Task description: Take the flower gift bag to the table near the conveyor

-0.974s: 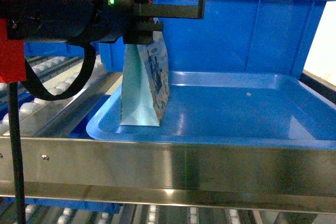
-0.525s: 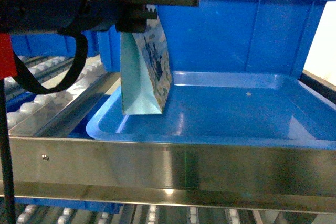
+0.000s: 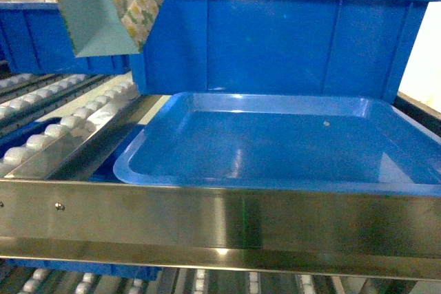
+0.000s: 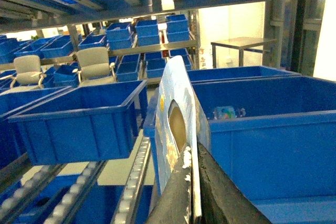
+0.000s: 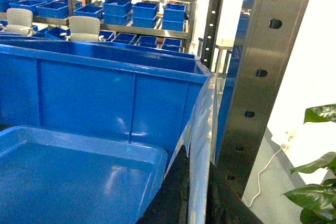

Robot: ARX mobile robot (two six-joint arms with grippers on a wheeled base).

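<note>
The flower gift bag (image 3: pixel 103 8) hung clear above the blue tray (image 3: pixel 275 149), pinched in the left claw (image 4: pixel 191 192); the right claw (image 5: pixel 191 192) gripped clear plastic; carrying to the tabletop remained.

We see the flower gift bag (image 3: pixel 107 5) as smooth paper, its pale teal side matt and its printed face faintly sheened; from the left wrist its card edge (image 4: pixel 178 129) looks thin and stiff. The blue tray (image 3: pixel 275 149) is moulded plastic — glossy, with soft reflections on its floor (one small speck mars it). The bin (image 3: pixel 289 39) behind it is the same blue plastic, duller and ribbed. The conveyor (image 3: pixel 207 225) rail is brushed stainless steel, satin and streaked with light, and its rollers (image 3: pixel 48 132) look like smooth white plastic. The upright post (image 5: pixel 262 77) is brushed metal too — punched with holes.
</note>
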